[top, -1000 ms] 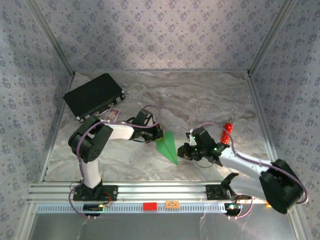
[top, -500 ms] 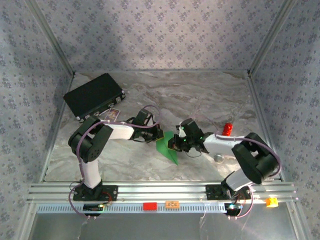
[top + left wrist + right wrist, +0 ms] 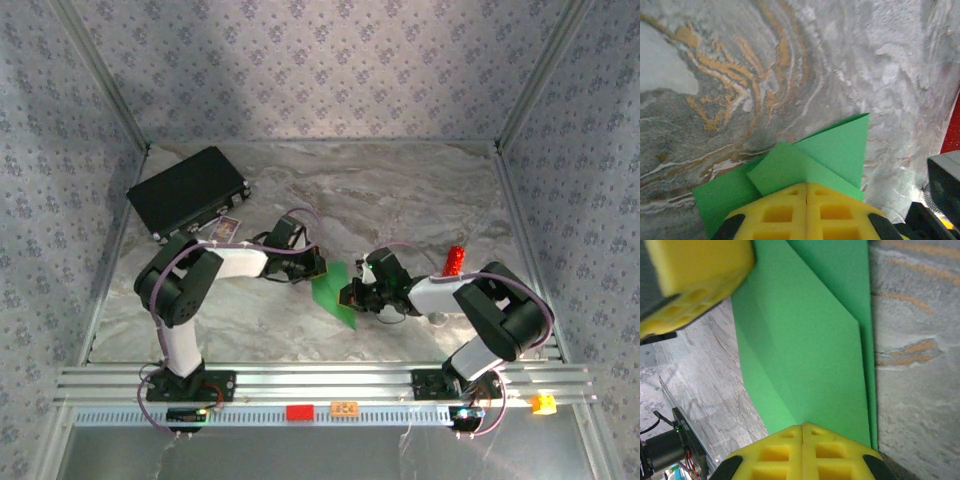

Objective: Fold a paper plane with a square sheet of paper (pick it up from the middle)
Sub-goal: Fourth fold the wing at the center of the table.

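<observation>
Top view: folded green paper (image 3: 331, 295) lies on the surface (image 3: 400, 190), between my left jaws and right jaws. Left wrist: left jaws pressed together, gripping the edge of the green paper (image 3: 840, 145). Right wrist: right jaws closed too, green paper (image 3: 805, 340) stretching ahead.

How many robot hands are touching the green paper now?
2. The left hand, shut, touches the green paper at its left side; the right hand, shut, touches its right side.
</observation>
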Controlling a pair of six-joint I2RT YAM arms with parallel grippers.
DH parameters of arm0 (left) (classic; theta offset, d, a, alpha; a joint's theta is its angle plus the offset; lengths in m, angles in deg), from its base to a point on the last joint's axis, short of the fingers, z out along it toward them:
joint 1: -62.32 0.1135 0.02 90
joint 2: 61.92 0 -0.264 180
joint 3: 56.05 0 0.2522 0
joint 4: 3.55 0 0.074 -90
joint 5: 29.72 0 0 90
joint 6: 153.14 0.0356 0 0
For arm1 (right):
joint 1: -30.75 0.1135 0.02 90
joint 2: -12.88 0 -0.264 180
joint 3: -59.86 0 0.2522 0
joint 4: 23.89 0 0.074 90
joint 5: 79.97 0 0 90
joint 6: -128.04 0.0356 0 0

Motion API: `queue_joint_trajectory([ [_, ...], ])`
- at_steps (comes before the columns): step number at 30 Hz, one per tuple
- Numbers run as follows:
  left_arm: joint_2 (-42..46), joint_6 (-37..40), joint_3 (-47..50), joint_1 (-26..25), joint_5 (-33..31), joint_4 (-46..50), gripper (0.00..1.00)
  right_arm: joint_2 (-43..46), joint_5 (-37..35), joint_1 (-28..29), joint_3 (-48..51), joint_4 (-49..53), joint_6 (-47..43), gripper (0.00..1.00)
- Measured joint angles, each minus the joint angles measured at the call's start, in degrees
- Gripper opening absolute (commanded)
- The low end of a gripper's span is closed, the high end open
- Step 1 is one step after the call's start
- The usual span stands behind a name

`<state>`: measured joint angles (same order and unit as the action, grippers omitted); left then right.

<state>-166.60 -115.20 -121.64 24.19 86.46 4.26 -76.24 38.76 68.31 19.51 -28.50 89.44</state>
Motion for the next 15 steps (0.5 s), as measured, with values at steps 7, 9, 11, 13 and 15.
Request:
queue_joint_trajectory([
  [7, 2.7, 0.1, -0.2, -1.2, 0.1, -0.5, 0.02, 0.0, 0.0, 0.0, 0.0, -0.1, 0.3, 0.00],
  [9, 2.6, -0.1, 0.0, -2.1, 0.2, -0.8, 0.01, 0.0, -0.1, 0.0, 0.0, -0.1, 0.3, 0.00],
  [11, 2.4, -0.3, 0.5, -3.1, 0.6, -2.0, 0.01, 0.0, -0.1, 0.0, 0.0, -0.1, 0.3, 0.00],
  [13, 1.6, -0.8, 1.2, -3.8, 1.2, -3.5, 0.01, 0.0, 0.0, 0.0, 0.1, -0.4, 0.5, 0.00],
  [15, 0.4, -1.2, 1.9, -4.2, 1.7, -4.6, 0.01, 0.0, 0.0, 0.0, 0.2, -0.6, 0.7, 0.00],
])
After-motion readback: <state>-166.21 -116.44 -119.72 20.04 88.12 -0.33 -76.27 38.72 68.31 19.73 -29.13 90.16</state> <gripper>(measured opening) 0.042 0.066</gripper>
